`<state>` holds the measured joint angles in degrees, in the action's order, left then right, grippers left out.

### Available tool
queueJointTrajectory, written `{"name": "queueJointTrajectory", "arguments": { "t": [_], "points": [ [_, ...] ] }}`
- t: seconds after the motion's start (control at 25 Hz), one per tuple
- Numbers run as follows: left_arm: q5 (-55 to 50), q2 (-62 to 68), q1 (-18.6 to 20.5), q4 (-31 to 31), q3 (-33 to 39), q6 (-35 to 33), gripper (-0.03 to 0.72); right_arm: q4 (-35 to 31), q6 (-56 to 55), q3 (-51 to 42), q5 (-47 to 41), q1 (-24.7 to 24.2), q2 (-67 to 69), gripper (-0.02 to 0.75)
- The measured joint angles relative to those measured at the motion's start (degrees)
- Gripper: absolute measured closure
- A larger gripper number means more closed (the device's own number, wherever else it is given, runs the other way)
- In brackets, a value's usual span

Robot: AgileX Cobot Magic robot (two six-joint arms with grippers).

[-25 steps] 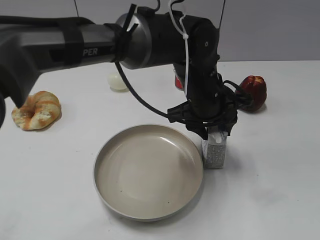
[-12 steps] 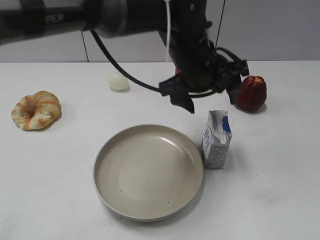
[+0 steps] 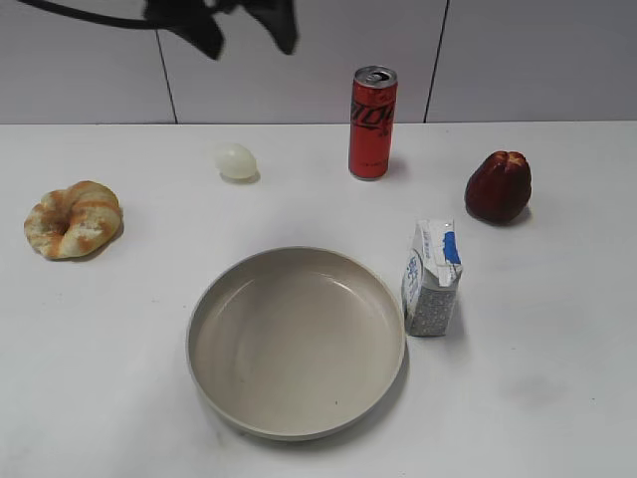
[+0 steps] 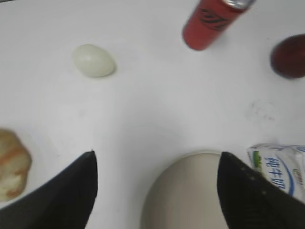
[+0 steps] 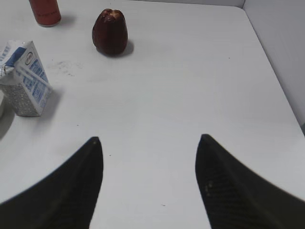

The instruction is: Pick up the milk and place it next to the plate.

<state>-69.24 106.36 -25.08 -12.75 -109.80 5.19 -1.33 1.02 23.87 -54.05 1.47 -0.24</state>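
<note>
The milk (image 3: 432,279), a small white-and-blue carton with grey speckled sides, stands upright on the table right beside the right rim of the plate (image 3: 296,342), a large round beige dish. It also shows in the left wrist view (image 4: 279,167) and in the right wrist view (image 5: 25,78). My left gripper (image 3: 249,30) is open and empty, high at the top left edge; in its own view the jaws (image 4: 156,155) hang above the plate's far rim (image 4: 190,191). My right gripper (image 5: 147,140) is open and empty over bare table, right of the milk.
A tall red soda can (image 3: 372,121) stands at the back. A dark red fruit (image 3: 498,186) lies at the right, a pale egg (image 3: 236,160) at the back left, a croissant-like bread (image 3: 72,219) at the far left. The table's right edge shows in the right wrist view (image 5: 271,71).
My left gripper let go of the milk, opened, rose and drew back to the upper left. The milk stays standing beside the plate.
</note>
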Motion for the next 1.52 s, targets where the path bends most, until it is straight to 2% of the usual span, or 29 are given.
{"name": "queueJointTrajectory", "arguments": {
  "t": [0.08, 0.24, 0.52, 0.64, 0.8, 1.08, 1.52],
  "points": [
    [-0.24, -1.9, 4.33, -0.53, 2.87, -1.47, 0.112, 0.0, 0.0, 0.0, 0.0, 0.0, 0.0, 0.271],
    [-0.24, -6.62, 9.56, -0.53, 11.54, -4.31, 0.119, 0.0, 0.0, 0.0, 0.0, 0.0, 0.0, 0.271],
    [-0.51, -18.38, 14.68, 2.03, 35.03, -7.66, 0.134, 0.0, 0.0, 0.0, 0.0, 0.0, 0.0, 0.271],
    [-0.57, -24.12, 16.61, 2.74, 42.99, -7.85, 0.137, 0.0, 0.0, 0.0, 0.0, 0.0, 0.0, 0.271],
    [-0.52, -33.36, 18.38, 4.35, 51.61, -7.85, 0.137, 0.0, 0.0, 0.0, 0.0, 0.0, 0.0, 0.271],
    [-0.6, -53.38, 18.73, 6.3, 64.15, -7.93, 0.137, 0.0, 0.0, 0.0, 0.0, 0.0, 0.0, 0.271],
    [6.93, -86.18, 18.73, 11.23, 78.95, -9.18, 0.137, 0.0, 0.0, 0.0, 0.0, 0.0, 0.0, 0.271]
  ]
}}
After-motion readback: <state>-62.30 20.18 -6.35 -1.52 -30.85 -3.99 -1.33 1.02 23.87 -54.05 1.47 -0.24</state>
